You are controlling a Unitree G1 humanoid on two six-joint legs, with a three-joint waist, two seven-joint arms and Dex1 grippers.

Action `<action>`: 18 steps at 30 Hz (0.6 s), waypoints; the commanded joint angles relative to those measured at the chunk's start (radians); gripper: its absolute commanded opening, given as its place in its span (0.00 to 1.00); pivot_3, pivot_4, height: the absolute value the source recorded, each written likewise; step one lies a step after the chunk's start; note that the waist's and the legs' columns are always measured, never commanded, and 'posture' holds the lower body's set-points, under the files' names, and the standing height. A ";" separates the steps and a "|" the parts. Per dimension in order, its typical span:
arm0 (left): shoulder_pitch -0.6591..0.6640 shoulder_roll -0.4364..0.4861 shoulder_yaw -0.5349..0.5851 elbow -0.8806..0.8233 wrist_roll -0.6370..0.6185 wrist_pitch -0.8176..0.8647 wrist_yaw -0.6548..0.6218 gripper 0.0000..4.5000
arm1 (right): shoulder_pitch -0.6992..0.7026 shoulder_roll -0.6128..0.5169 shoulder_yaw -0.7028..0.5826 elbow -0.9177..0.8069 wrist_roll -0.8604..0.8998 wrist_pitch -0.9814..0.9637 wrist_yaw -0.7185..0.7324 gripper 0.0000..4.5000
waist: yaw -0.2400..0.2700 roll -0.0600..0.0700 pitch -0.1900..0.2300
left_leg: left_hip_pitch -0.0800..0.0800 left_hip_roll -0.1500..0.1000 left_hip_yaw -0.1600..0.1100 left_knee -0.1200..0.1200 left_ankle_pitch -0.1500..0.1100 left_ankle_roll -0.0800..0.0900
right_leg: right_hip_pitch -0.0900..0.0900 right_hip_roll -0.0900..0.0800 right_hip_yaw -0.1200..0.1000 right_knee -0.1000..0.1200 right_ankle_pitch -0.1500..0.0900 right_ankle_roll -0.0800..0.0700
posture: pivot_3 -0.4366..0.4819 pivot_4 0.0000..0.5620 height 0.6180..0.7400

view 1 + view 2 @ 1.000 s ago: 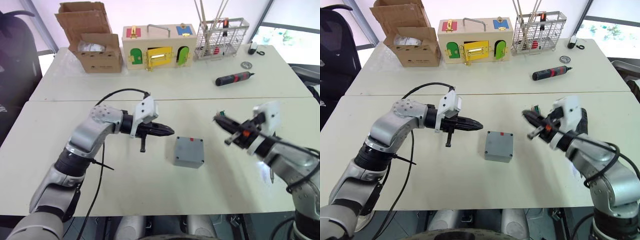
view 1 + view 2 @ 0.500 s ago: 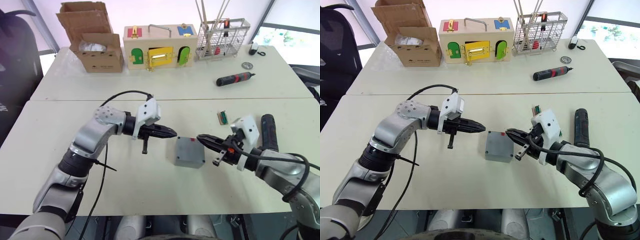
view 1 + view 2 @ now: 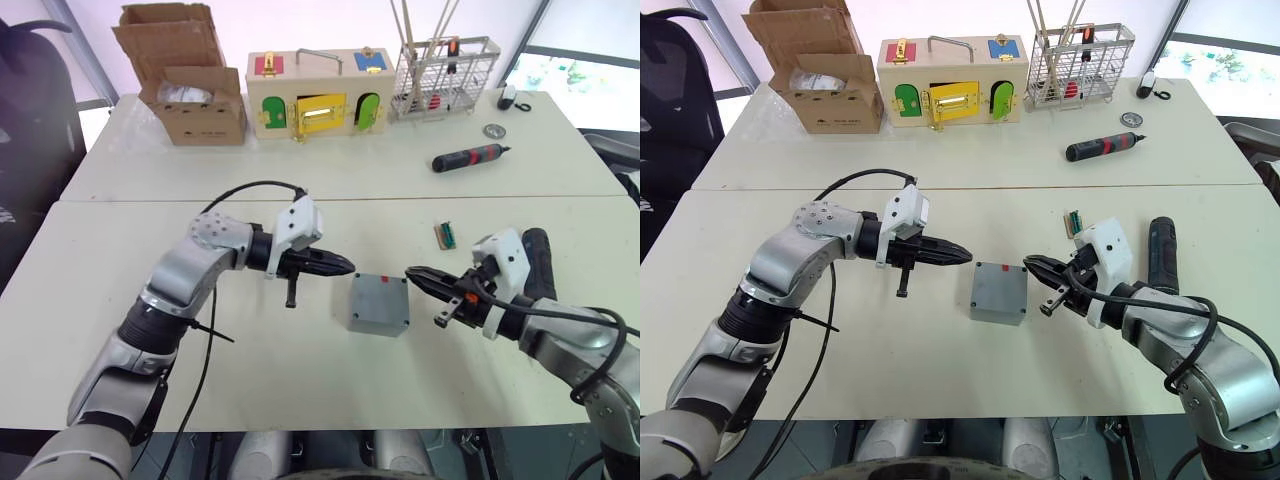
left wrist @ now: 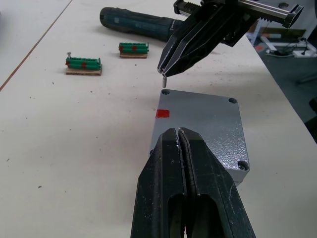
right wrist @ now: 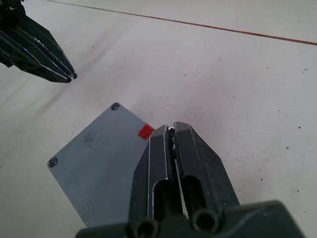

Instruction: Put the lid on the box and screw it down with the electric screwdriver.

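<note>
Box sat on the table between the two arms in the left eye view, its lid already seated flat on top. The left gripper hovered just beside the box's left edge with its fingers pressed together on nothing. The right gripper pointed at the box's right edge. The electric screwdriver lay on the table beside the right forearm, untouched, near a small green terminal block.

In the left wrist view, the right gripper's tips were pinched on a small metal screw, held just above a corner hole of the lid, close to the red mark.

In the right wrist view, the right gripper's own fingers were closed narrow around something thin, over the lid corner by the red mark.

The screw looked tiny, light and slippery, best kept upright in a fingertip pinch on its shank. The box seemed rigid and light enough to slide, so it would likely need steadying at its side walls. The screwdriver looked heavy and stiff, best gripped around its thick body.
</note>
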 commanded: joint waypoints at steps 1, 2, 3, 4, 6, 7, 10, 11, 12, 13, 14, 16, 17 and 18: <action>-0.011 -0.002 0.006 -0.019 0.002 -0.016 -0.001 0.00 | 0.004 -0.003 -0.006 -0.007 -0.008 -0.025 0.002 0.01 | 0.000 0.000 0.000 | 0.000 0.000 0.000 0.000 0.000 0.000 | 0.000 0.000 0.000 0.000 0.000 0.000 | 0.48 0.27 0.62; -0.011 -0.002 0.007 -0.020 0.002 -0.016 -0.001 0.00 | 0.005 -0.001 -0.004 -0.006 -0.009 -0.026 0.002 0.01 | 0.000 0.000 0.000 | 0.000 0.000 0.000 0.000 0.000 0.000 | 0.000 0.000 0.000 0.000 0.000 0.000 | 0.48 0.27 0.62; -0.011 -0.002 0.007 -0.020 0.002 -0.015 0.000 0.00 | 0.006 -0.001 -0.001 -0.005 -0.010 -0.027 0.001 0.01 | 0.000 0.000 0.000 | 0.000 0.000 0.000 0.000 0.000 0.000 | 0.000 0.000 0.000 0.000 0.000 0.000 | 0.48 0.27 0.62; -0.010 -0.001 0.008 -0.021 0.002 -0.015 0.000 0.00 | 0.007 0.000 0.002 -0.004 -0.011 -0.028 0.001 0.01 | 0.000 0.000 0.000 | 0.000 0.000 0.000 0.000 0.000 0.000 | 0.000 0.000 0.000 0.000 0.000 0.000 | 0.48 0.27 0.62; -0.009 -0.001 0.009 -0.022 0.002 -0.015 0.001 0.00 | 0.010 0.001 0.008 -0.001 -0.016 -0.030 0.001 0.01 | 0.000 0.000 0.000 | 0.000 0.000 0.000 0.000 0.000 0.000 | 0.000 0.000 0.000 0.000 0.000 0.000 | 0.48 0.27 0.62; -0.009 -0.002 0.009 -0.022 0.003 -0.015 0.002 0.00 | 0.011 0.002 0.012 0.002 -0.019 -0.032 0.002 0.01 | 0.000 0.000 0.000 | 0.000 0.000 0.000 0.000 0.000 0.000 | 0.000 0.000 0.000 0.000 0.000 0.000 | 0.48 0.27 0.62; -0.009 -0.002 0.009 -0.022 0.004 -0.015 0.004 0.00 | 0.011 0.004 0.021 0.008 -0.025 -0.036 0.002 0.01 | 0.000 0.000 0.000 | 0.000 0.000 0.000 0.000 0.000 0.000 | 0.000 0.000 0.000 0.000 0.000 0.000 | 0.48 0.27 0.62; -0.009 -0.002 0.009 -0.022 0.004 -0.015 0.004 0.00 | 0.009 0.006 0.023 0.009 -0.024 -0.035 0.001 0.01 | 0.000 0.000 0.000 | 0.000 0.000 0.000 0.000 0.000 0.000 | 0.000 0.000 0.000 0.000 0.000 0.000 | 0.48 0.27 0.62; -0.008 -0.002 0.009 -0.023 0.004 -0.015 0.004 0.00 | 0.008 0.008 0.026 0.010 -0.025 -0.036 0.001 0.01 | 0.000 0.000 0.000 | 0.000 0.000 0.000 0.000 0.000 0.000 | 0.000 0.000 0.000 0.000 0.000 0.000 | 0.48 0.27 0.62; -0.008 -0.002 0.010 -0.024 0.005 -0.015 0.005 0.00 | 0.007 0.009 0.030 0.011 -0.026 -0.036 0.000 0.01 | 0.000 0.000 0.000 | 0.000 0.000 0.000 0.000 0.000 0.000 | 0.000 0.000 0.000 0.000 0.000 0.000 | 0.48 0.27 0.62; -0.008 -0.002 0.010 -0.024 0.005 -0.015 0.005 0.00 | 0.007 0.009 0.033 0.012 -0.027 -0.036 0.000 0.01 | 0.000 0.000 0.000 | 0.000 0.000 0.000 0.000 0.000 0.000 | 0.000 0.000 0.000 0.000 0.000 0.000 | 0.48 0.27 0.62; -0.007 -0.002 0.010 -0.025 0.005 -0.015 0.005 0.00 | 0.009 0.008 0.040 0.013 -0.034 -0.036 0.000 0.01 | 0.000 0.000 0.000 | 0.000 0.000 0.000 0.000 0.000 0.000 | 0.000 0.000 0.000 0.000 0.000 0.000 | 0.48 0.27 0.62; -0.007 -0.002 0.010 -0.025 0.005 -0.015 0.005 0.00 | 0.011 0.007 0.042 0.014 -0.037 -0.037 0.001 0.01 | 0.000 0.000 0.000 | 0.000 0.000 0.000 0.000 0.000 0.000 | 0.000 0.000 0.000 0.000 0.000 0.000 | 0.48 0.27 0.62; -0.007 -0.002 0.010 -0.025 0.006 -0.015 0.005 0.00 | 0.012 0.007 0.045 0.015 -0.041 -0.038 0.002 0.01 | 0.000 0.000 0.000 | 0.000 0.000 0.000 0.000 0.000 0.000 | 0.000 0.000 0.000 0.000 0.000 0.000 | 0.48 0.27 0.62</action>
